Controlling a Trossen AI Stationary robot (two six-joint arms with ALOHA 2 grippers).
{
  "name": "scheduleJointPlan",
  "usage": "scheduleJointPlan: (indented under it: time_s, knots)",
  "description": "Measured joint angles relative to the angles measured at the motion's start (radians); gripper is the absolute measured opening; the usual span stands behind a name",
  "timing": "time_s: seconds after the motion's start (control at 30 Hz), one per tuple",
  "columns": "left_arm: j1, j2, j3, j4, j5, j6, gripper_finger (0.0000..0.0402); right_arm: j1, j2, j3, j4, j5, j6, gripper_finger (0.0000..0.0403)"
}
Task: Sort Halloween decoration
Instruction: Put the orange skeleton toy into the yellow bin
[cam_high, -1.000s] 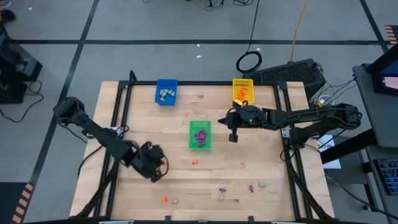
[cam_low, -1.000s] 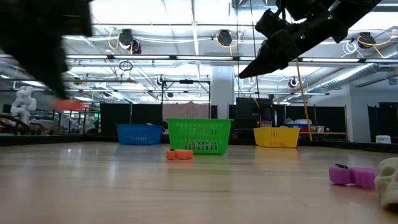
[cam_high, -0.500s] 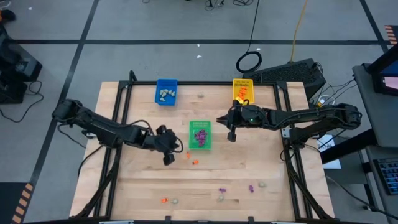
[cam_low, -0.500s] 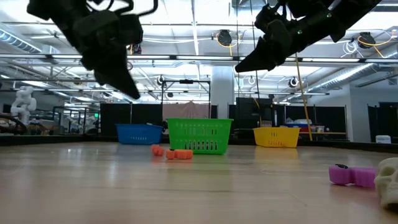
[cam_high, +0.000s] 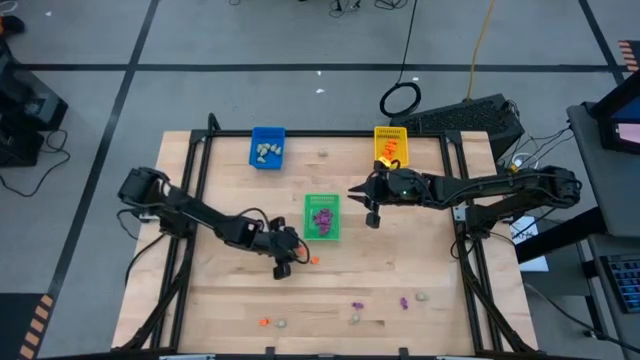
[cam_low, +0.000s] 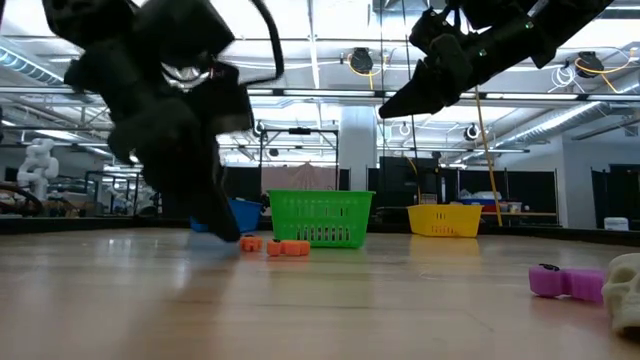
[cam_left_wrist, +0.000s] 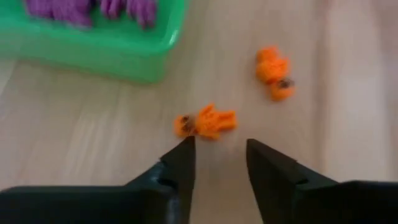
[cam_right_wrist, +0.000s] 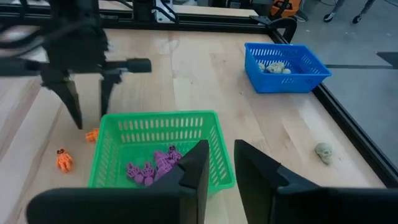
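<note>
From the high view, we see the left gripper low over the table, just beside the green tray, with two orange trinkets close by. The right gripper hangs between the green tray and the yellow tray. The green tray holds purple pieces, the blue tray holds pale ones, the yellow tray holds orange ones. More trinkets lie scattered along the near edge of the table, and one pale piece lies between the blue and yellow trays.

From the low view, we see the left gripper's dark fingertip almost on the wood beside an orange piece; a second orange piece lies before the green tray. A purple trinket and a pale one lie well apart from them.

From the left wrist view, we see the fingers apart with nothing between them, and one orange figure just ahead of the left tip, not centred in the gap. We judge that closing from here could nudge it aside or pinch only a limb. The other orange figure sits farther off.

From the right wrist view, we see the right fingers slightly apart and empty above the green tray's purple pile. We also see the blue tray's pale pieces and a stray pale skull.
</note>
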Motion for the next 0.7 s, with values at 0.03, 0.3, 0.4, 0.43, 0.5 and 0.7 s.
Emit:
scheduleJointPlan:
  time_s: [0.03,0.3,0.4,0.43,0.5,0.7]
  knots:
    - [0.004,0.012,0.000,0.003,0.000,-0.001,0.0151,0.000,0.000,0.000,0.000,0.000,-0.001,0.0066]
    - [0.009,0.055,0.001,0.088,-0.035,-0.007,0.0217,0.000,0.000,0.000,0.001,0.000,-0.003,0.0066]
    - [0.012,0.056,0.001,0.106,-0.047,-0.030,0.0220,0.000,0.000,0.000,0.001,0.000,-0.002,0.0066]
    - [0.012,0.056,0.001,0.118,-0.050,-0.032,0.0220,0.000,0.000,0.000,0.001,0.000,-0.002,0.0066]
    - [0.012,0.056,0.001,0.127,-0.068,-0.054,0.0221,0.000,0.000,0.000,0.001,0.000,-0.002,0.0066]
    - [0.022,0.113,0.003,0.160,-0.091,-0.110,0.0215,0.000,0.000,0.000,0.001,0.000,-0.002,0.0066]
